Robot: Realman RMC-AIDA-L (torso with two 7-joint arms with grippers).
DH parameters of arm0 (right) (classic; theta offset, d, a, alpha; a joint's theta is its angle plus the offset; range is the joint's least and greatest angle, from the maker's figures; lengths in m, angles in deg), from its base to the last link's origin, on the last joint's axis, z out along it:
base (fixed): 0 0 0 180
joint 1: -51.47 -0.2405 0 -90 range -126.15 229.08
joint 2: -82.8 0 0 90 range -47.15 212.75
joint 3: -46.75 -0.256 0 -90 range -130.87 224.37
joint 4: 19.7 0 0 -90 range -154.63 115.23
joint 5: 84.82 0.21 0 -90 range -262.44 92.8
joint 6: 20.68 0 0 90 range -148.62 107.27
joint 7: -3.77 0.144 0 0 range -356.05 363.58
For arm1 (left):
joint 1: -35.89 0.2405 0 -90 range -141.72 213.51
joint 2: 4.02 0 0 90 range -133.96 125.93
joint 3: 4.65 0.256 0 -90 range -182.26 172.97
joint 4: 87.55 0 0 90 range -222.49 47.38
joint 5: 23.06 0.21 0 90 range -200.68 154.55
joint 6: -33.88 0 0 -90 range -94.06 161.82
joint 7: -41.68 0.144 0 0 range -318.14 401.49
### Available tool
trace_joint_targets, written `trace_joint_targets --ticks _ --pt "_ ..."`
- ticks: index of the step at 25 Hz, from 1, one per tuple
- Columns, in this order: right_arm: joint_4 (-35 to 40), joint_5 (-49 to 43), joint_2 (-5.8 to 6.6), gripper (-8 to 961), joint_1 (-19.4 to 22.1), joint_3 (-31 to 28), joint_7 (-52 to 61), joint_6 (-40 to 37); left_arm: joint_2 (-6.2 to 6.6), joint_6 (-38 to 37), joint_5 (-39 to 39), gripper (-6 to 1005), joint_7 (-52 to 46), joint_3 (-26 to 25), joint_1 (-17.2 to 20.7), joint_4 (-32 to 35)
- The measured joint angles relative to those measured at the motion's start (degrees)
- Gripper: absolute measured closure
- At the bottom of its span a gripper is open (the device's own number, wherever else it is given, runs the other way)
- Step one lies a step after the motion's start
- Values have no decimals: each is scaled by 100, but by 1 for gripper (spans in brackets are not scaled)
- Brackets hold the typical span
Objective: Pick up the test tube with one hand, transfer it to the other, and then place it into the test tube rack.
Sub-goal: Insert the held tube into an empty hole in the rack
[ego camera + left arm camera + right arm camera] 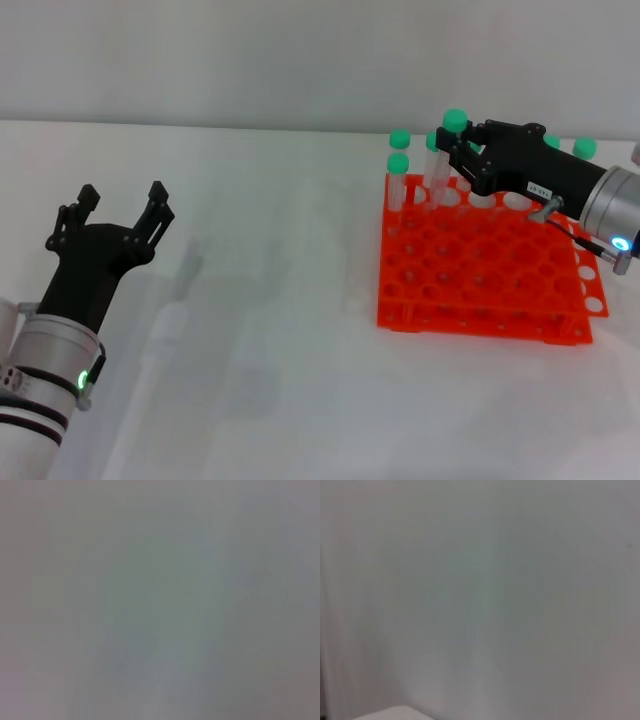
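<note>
The orange-red test tube rack (pixel 478 262) stands on the white table at the right in the head view. My right gripper (pixel 453 143) reaches over the rack's back row and is shut on a test tube (pixel 455 121) just below its green cap. The tube hangs upright with its lower part at the back holes. Several other green-capped tubes (pixel 398 163) stand in the back row. My left gripper (pixel 123 196) is open and empty at the left, far from the rack. Both wrist views show only a blank pale surface.
More green caps (pixel 584 149) show behind my right arm at the back right of the rack. The white table (pixel 270 300) lies bare between my left gripper and the rack. A pale wall runs along the back.
</note>
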Motion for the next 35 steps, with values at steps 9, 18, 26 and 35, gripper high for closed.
trace_joint_targets --ticks 9,18,26,35 --pt "-30 -5 0 752 -73 0 -98 -196 -3 61 -5 109 -2 -1 -75 -12" --pt "-225 -32 0 752 -202 -1 -243 -472 -1 70 -12 109 -64 -1 -104 -33" --pt "-423 -20 0 750 -216 -1 -349 -674 13 71 -32 109 -64 -1 -154 -50" --pt "-526 -165 1 745 -321 58 -291 -850 18 39 -4 109 -63 -9 -203 -54"
